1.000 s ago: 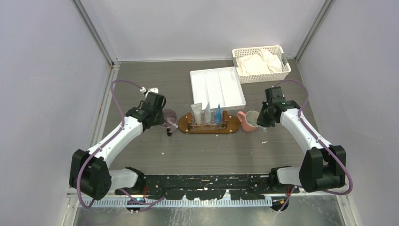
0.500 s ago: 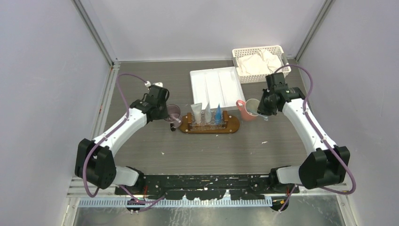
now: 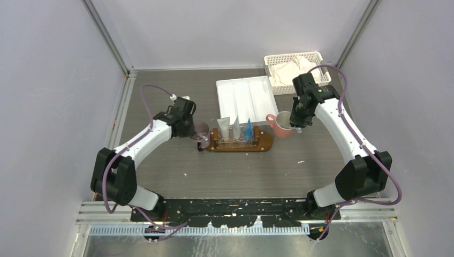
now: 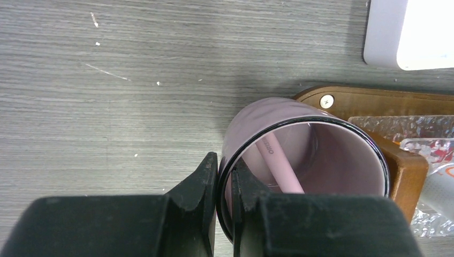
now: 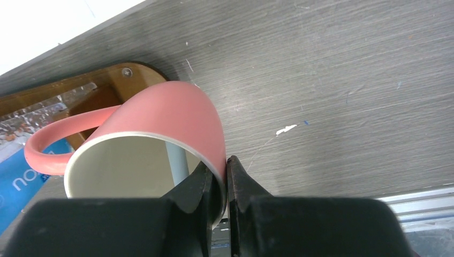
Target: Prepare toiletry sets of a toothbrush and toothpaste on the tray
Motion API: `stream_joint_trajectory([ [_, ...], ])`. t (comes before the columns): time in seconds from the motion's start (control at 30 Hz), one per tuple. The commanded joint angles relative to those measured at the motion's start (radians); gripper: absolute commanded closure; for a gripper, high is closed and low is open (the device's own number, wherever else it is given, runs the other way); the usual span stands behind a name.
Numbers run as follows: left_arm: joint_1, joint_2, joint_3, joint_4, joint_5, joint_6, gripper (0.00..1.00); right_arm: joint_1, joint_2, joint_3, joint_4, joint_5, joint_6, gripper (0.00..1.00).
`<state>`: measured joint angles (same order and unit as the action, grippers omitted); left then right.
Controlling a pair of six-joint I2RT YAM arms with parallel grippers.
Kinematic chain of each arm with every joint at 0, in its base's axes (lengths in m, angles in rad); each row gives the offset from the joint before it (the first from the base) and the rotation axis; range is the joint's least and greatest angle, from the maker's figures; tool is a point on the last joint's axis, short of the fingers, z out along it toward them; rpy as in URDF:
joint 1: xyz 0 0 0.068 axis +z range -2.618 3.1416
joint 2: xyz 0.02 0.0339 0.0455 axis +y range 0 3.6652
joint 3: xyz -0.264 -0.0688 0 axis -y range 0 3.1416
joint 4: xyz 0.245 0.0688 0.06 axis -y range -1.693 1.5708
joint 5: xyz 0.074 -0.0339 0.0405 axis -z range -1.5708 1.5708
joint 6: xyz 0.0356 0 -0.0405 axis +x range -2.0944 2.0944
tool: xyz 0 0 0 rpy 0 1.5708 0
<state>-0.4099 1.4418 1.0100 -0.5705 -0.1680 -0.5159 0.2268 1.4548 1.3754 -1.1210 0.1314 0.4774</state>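
Nearer tray [image 3: 266, 142] now, left claw [image 4: 225, 163] pinching cup [image 4: 257, 115] — toothbrush [image 4: 278, 166] inside, right claw [image 5: 219, 167] pinching mug [image 5: 171, 112]

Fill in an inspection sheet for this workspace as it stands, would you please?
Surface: grey wood-grain table, white specks scattered.
Job's things: wooden tray holds three upright toothpaste tubes; pink toothbrush inside mauve cup; white divided tray.
Clutter: lattice basket of cloths.
Grippers: left gripper shut on the mauve cup's rim; right gripper shut on pink mug rim.
Cables: purple cables loop along both arms, no snag seen.
Surroundings: plain grey walls; nothing else seen.
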Motion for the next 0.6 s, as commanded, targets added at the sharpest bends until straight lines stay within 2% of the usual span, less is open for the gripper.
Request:
stream_joint_trajectory([
  [0.0,0.005,0.01,0.059,0.083,0.041,-0.013,0.99,0.011,0.037,0.098,-0.03,0.016,0.019,0.99],
  [0.57,-0.022,0.054,0.106,0.077,0.055,-0.017,0.99,0.02,0.114,0.116,-0.019,0.014,0.014,0.99],
])
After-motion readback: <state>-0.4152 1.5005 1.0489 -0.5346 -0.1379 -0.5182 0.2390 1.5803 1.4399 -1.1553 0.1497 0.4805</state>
